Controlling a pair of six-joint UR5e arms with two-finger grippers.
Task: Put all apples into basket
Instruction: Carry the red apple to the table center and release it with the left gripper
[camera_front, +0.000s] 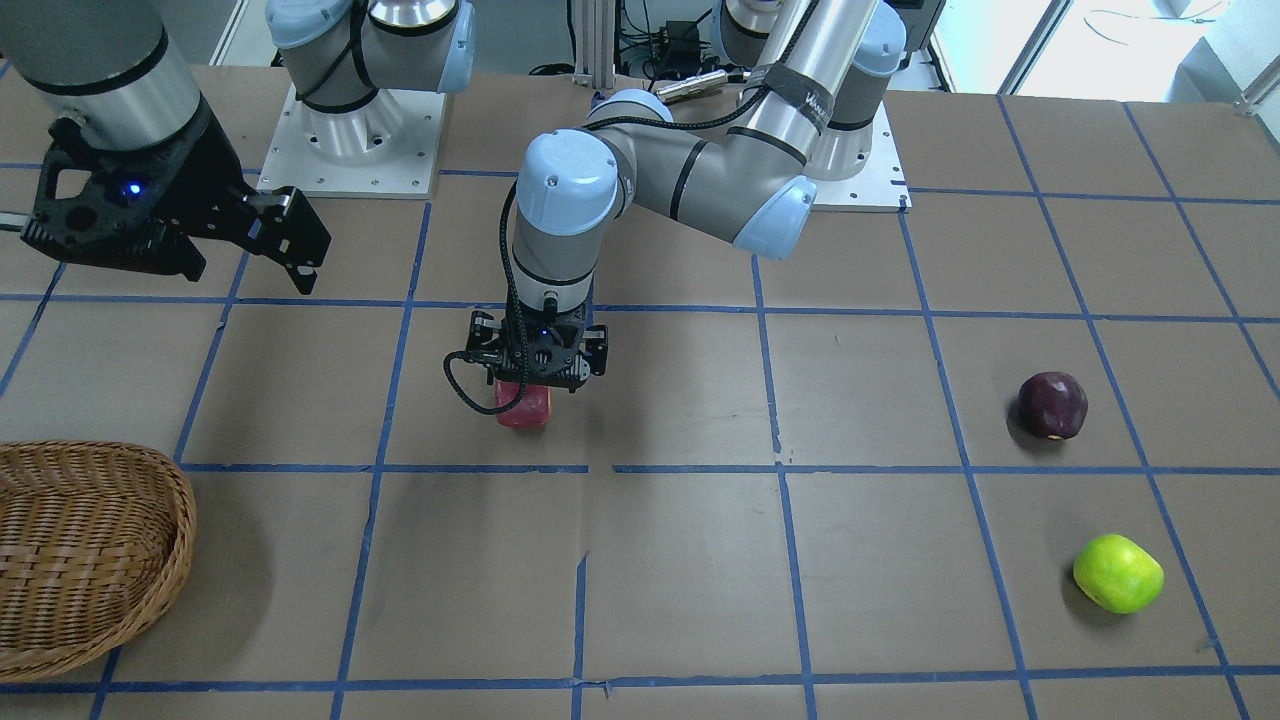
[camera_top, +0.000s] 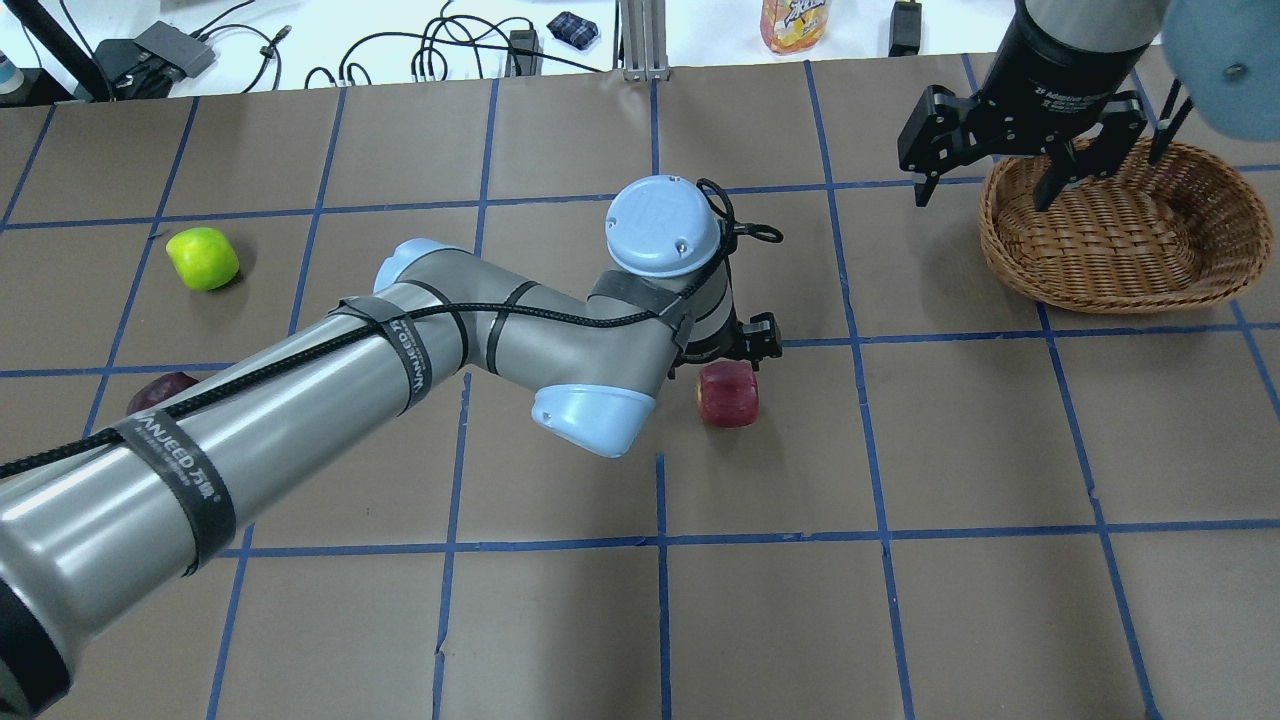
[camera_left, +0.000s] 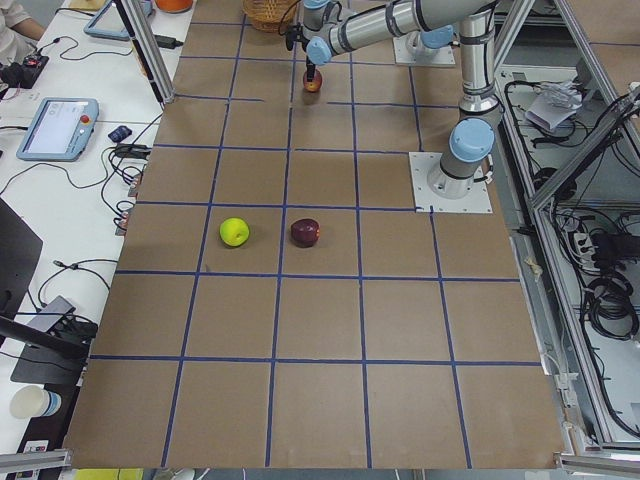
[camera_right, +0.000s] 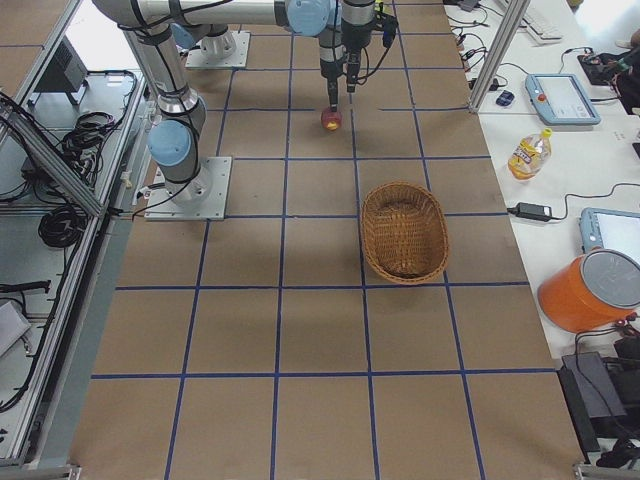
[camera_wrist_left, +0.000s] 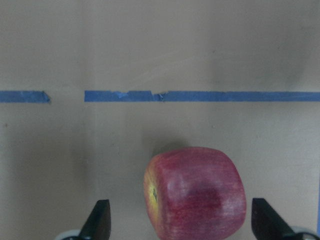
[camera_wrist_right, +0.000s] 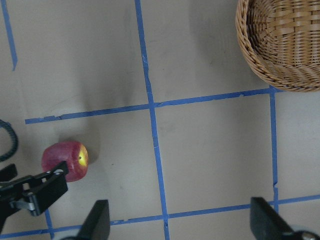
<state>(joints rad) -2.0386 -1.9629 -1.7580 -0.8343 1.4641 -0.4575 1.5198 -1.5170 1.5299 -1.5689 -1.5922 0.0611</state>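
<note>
The wicker basket (camera_right: 368, 236) sits on the brown bench (camera_right: 320, 330), which blue tape divides into squares. Well beyond the basket lies a red apple (camera_right: 330, 121) — a dark claw (camera_right: 340, 97) points straight down just above it, contact unclear. The side desk holds a juice bottle (camera_right: 527, 153) and an orange tub (camera_right: 588, 292).

brown worktop (camera_top: 980, 430) carried a blue tape grid (camera_top: 661, 541); beside it lay a drink bottle (camera_right: 527, 153) and an orange bucket (camera_right: 585, 292).
</note>
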